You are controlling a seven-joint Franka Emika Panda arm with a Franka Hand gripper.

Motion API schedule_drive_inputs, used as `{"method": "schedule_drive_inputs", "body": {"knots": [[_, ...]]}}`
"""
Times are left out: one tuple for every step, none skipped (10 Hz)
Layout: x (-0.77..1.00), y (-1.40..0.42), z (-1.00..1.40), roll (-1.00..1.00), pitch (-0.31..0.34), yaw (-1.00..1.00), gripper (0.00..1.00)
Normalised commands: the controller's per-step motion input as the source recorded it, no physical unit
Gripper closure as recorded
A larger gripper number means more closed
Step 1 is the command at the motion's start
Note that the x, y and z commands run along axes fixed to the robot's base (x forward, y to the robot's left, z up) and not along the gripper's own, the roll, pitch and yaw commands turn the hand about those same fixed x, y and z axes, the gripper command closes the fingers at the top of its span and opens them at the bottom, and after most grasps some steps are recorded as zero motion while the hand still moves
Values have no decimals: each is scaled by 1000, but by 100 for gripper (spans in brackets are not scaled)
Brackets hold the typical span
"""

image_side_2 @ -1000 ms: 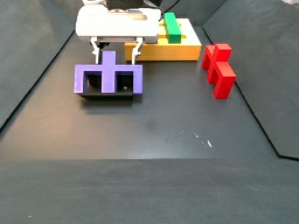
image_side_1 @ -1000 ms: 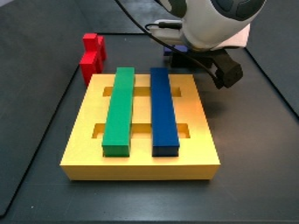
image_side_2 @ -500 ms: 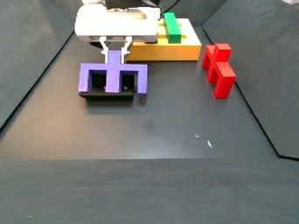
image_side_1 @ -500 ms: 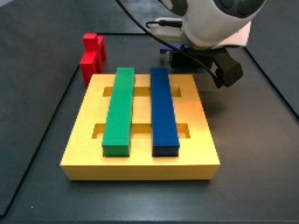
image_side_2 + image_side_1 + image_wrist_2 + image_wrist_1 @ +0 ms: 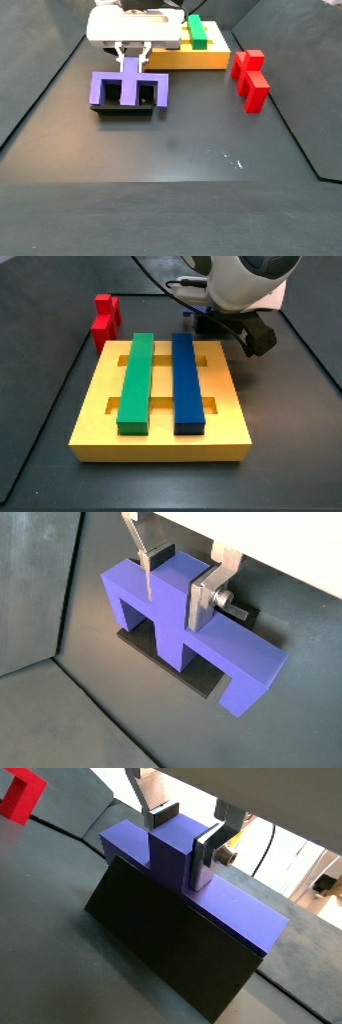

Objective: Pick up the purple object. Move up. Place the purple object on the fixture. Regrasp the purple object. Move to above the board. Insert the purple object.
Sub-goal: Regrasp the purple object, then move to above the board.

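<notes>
The hand (image 5: 178, 584), two flat silver plates with dark pads, pinches the middle prong of the wide purple notched block (image 5: 187, 630) from either side; both wrist views show the pads pressed against that prong's faces. In a side view the hand (image 5: 132, 55) sits at the block's 12 o'clock, under the white wrist housing.

The purple notched block (image 5: 127, 90) stands on edge in the small black cradle fixture (image 5: 128, 111), its long axis running from 9 to 3 o'clock in that view, the middle prong pointing up into the hand and the fixture's dark base showing through the notches below. In a wrist view the fixture (image 5: 167, 948) appears as a dark slab against the block's lower face.

The thick yellow slotted board (image 5: 163, 401) carries a long green bar (image 5: 136, 378) and a long blue bar (image 5: 187, 380), lying parallel. In a side view the board (image 5: 195, 57) lies at the block's 2 o'clock, close by. A red stepped block (image 5: 250, 78) stands at 3 o'clock, apart. Bare dark table (image 5: 174, 160) stretches toward 6 o'clock.

In a side view the robot's white body (image 5: 247, 281) hides almost all of the purple block and the fixture.
</notes>
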Motion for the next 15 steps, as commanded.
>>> {"method": "schedule_drive_inputs", "body": {"knots": [[0,0,0,0,0,0,100],[0,0,0,0,0,0,100],[0,0,0,0,0,0,100],[0,0,0,0,0,0,100],[0,0,0,0,0,0,100],[0,0,0,0,0,0,100],[0,0,0,0,0,0,100],[0,0,0,0,0,0,100],[0,0,0,0,0,0,100],[0,0,0,0,0,0,100],[0,0,1400,0,0,0,100],[4,2,1400,7,5,-26,100],[-32,18,1400,-65,32,-26,100],[-26,18,1400,-41,39,-24,100],[-14,5,1400,-19,65,-11,100]]}}
